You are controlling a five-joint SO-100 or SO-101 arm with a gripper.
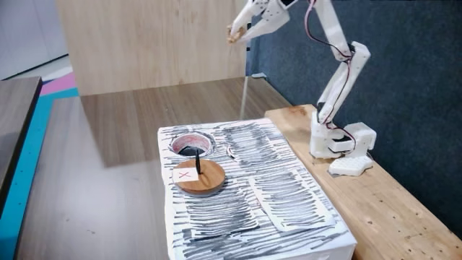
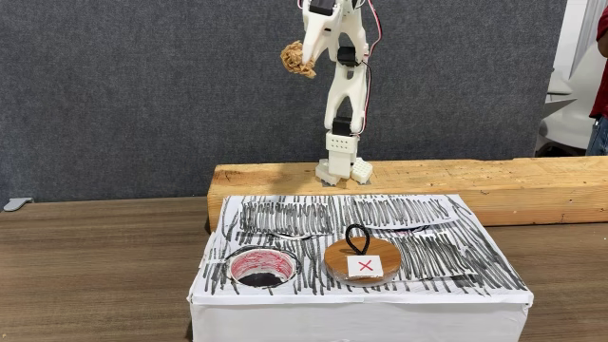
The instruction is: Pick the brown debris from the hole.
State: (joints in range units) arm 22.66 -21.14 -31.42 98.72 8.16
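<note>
High above the box, my white gripper is shut on the brown debris, a lumpy tan clump; in the other fixed view the gripper holds the debris at the top of the picture. The hole with its pinkish-red rim lies in the white striped box top, at the front left in one fixed view, and the hole sits at the back left in the other. The gripper is well above and behind the hole.
A round wooden disc with a red X and a black loop handle lies beside the hole; the disc shows in both fixed views. The arm's base stands on a wooden beam behind the box. A person's sleeve is at the right edge.
</note>
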